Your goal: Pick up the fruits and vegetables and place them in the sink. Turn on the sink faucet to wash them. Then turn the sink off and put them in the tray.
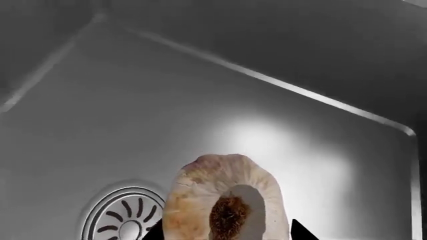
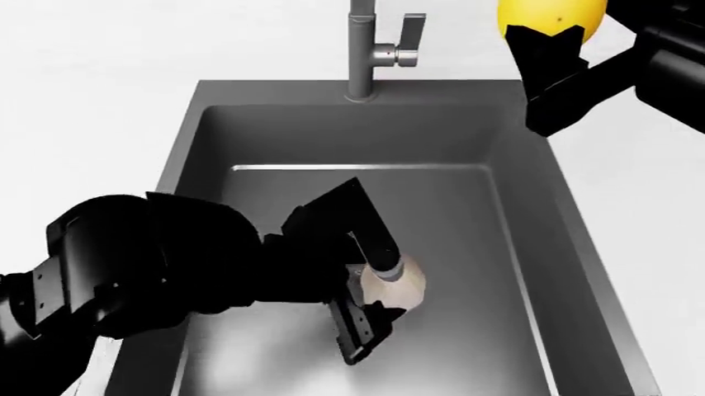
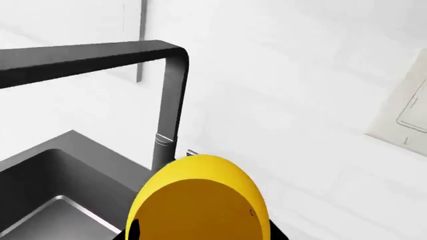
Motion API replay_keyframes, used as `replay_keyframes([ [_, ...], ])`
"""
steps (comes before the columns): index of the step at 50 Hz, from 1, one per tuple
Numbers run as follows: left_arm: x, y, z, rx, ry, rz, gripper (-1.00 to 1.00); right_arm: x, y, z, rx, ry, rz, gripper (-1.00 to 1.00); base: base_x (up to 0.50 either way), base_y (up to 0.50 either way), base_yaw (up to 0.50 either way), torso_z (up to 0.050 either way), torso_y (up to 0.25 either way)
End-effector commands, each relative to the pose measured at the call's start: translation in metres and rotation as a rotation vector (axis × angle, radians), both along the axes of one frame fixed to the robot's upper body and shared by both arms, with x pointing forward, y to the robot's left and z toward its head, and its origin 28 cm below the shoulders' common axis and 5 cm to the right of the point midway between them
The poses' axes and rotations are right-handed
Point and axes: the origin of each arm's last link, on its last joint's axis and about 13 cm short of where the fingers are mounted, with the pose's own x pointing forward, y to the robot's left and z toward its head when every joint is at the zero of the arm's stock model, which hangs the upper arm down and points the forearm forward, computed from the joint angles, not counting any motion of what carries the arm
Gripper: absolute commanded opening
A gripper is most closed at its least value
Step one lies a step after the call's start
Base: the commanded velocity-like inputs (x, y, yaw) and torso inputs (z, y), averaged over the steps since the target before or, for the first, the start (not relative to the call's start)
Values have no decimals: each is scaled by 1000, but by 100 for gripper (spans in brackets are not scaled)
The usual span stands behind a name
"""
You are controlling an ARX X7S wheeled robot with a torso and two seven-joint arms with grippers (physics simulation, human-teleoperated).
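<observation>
Garlic bulb (image 2: 397,285) is sitting clamped in the left gripper (image 2: 375,301) inside the sink (image 2: 529,247). The right gripper (image 2: 547,37) is gripping the lemon (image 2: 551,15) beside the faucet (image 2: 364,49).

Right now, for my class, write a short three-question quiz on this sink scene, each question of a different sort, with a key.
1. True or false: the garlic bulb is held by the left gripper over the sink.
2. What does the right gripper hold? A) lemon B) tray C) nothing
3. Fill in: in the left wrist view, the round silver ____ shows beside the garlic bulb.

Key: 1 true; 2 A; 3 drain grate.
</observation>
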Motion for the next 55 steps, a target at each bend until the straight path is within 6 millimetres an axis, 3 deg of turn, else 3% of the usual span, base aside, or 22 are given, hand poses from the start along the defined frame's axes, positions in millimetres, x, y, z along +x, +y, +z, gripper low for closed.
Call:
replay_keyframes([
  [1,-11,19,46,-51,-52,35,-100,2,2,6,63,-13,21,-100,0,0,0,0,250],
  [9,-10,34,78,-119,-117,109,-100,7,6,8,77,-4,41,-100,0,0,0,0,250],
  [18,-7,35,103,-221,-181,147,-100,6,6,6,62,23,17,-100,-360,-35,0,0,169],
  [42,-13,54,133,-517,-357,351,-100,5,13,9,29,1,9,-100,-501,-202,0,0,0],
  [55,-25,61,134,-579,-368,402,-100,4,13,6,33,-41,5,-100,-451,296,0,0,-1],
])
